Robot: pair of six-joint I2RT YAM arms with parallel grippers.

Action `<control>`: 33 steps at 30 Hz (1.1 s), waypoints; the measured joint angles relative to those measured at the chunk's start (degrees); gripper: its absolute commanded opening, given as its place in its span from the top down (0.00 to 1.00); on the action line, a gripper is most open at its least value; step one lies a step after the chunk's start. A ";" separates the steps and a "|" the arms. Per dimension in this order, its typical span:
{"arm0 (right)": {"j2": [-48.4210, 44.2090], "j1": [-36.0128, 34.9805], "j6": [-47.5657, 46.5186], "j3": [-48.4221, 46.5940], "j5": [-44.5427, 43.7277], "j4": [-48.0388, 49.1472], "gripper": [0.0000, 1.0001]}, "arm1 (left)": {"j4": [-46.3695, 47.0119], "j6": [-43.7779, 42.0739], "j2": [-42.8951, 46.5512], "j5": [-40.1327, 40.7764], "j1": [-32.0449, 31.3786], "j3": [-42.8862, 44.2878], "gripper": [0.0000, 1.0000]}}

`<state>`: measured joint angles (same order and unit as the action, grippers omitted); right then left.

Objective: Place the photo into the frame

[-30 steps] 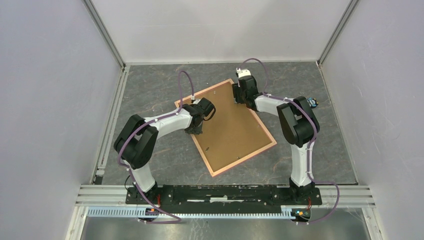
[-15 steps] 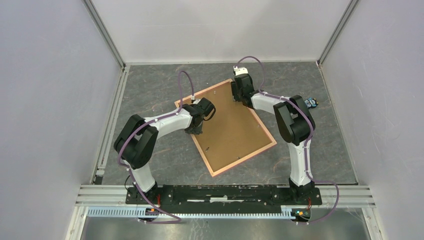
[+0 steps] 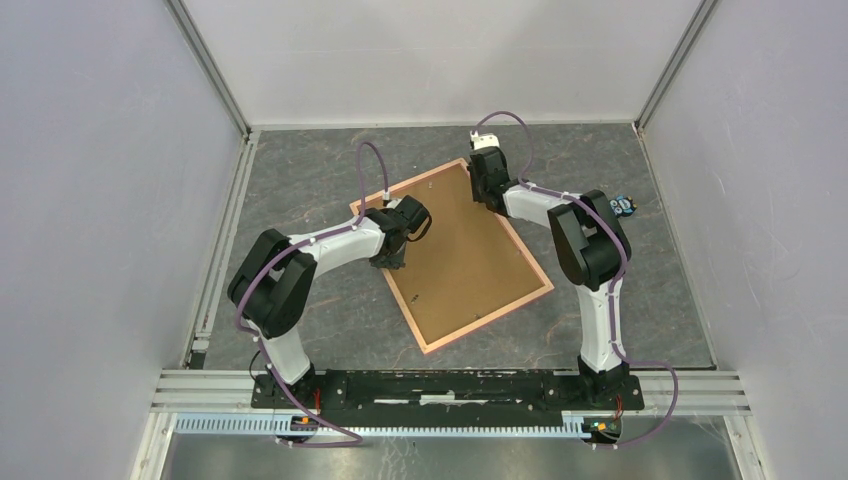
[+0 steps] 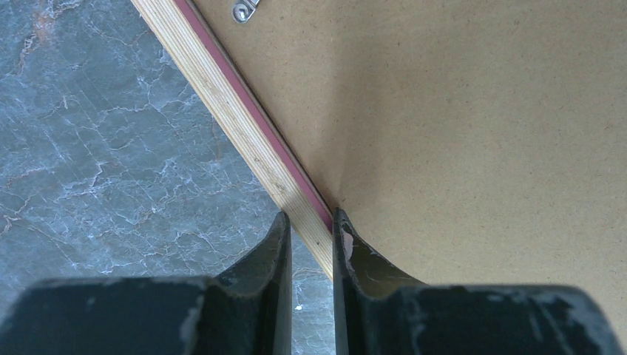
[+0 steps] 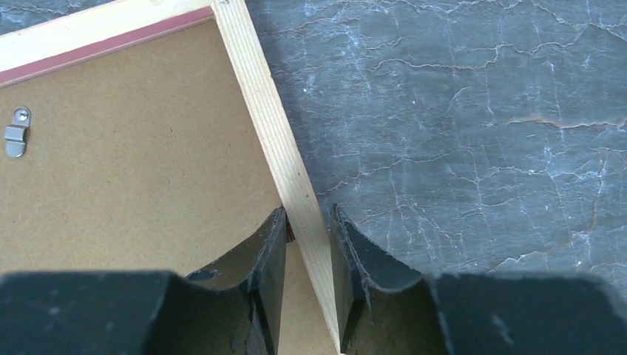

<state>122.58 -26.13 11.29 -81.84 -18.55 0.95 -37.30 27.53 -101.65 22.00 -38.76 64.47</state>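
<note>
The frame [image 3: 460,255] lies back-up and askew on the grey table, showing brown board with a pink edge. The photo is not in view in any frame. My left gripper [image 3: 392,262] sits at the frame's left edge. In the left wrist view its jaws [image 4: 310,229] are closed down over the wooden rail [image 4: 244,133], one finger on the board [image 4: 480,148], one outside. My right gripper [image 3: 488,195] sits at the frame's far right edge. Its jaws [image 5: 307,222] are closing on the pale rail [image 5: 273,133] near the corner, one finger over the board [image 5: 133,163].
Small metal turn clips sit on the board's back [image 4: 248,9] [image 5: 15,133]. Grey marbled tabletop [image 3: 640,260] surrounds the frame. White walls and aluminium posts [image 3: 215,75] enclose the cell on three sides.
My right gripper has shifted slightly toward the frame's far corner along the right edge. The left arm and the frame have barely moved.
</note>
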 measured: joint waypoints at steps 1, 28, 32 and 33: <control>0.00 -0.02 0.09 -0.04 0.00 -0.13 0.69 | 0.00 0.00 0.00 0.00 0.00 0.00 0.98; -8.17 -0.70 -3.91 9.77 1.97 -0.81 0.39 | -8.68 3.23 1.14 -0.39 1.29 1.57 0.40; -15.80 0.04 -4.72 19.76 3.26 3.76 0.30 | -11.02 9.53 7.89 -4.48 1.20 -0.07 0.35; -17.81 0.42 -4.92 22.43 3.54 5.27 0.28 | -11.04 11.41 9.92 -5.81 1.16 -0.96 0.34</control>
<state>104.77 -25.71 6.37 -59.42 -15.00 6.22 -48.34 38.94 -91.72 16.19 -37.60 63.51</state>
